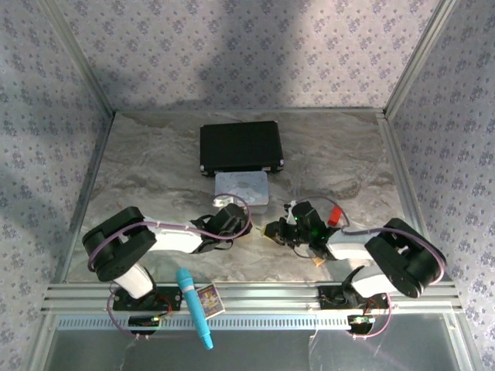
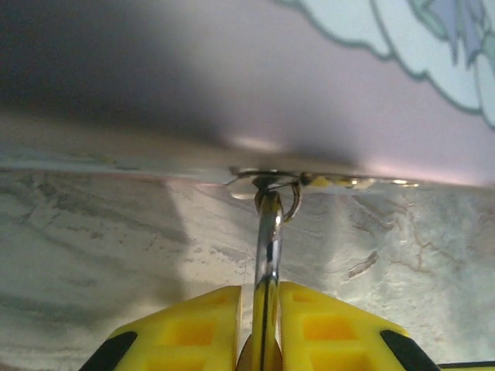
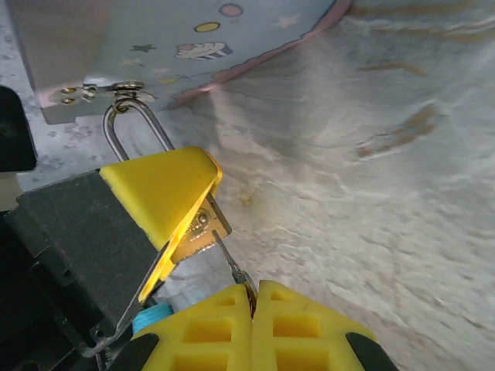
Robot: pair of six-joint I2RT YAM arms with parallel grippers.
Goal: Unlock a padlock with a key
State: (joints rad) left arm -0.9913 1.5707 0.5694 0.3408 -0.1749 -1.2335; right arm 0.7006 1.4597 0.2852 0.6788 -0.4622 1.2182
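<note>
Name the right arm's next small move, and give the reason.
Probably ease the key straight into the padlock. The right claw pinches the key with its tip meeting the brass body, which the left claw holds steady, hooked to the tin.

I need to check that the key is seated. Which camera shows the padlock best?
The right wrist view: the padlock shows its brass body and shackle, with the key at its base. In the left wrist view its shackle stands edge-on between the fingers of the left gripper. From the top it is too small to tell.
</note>
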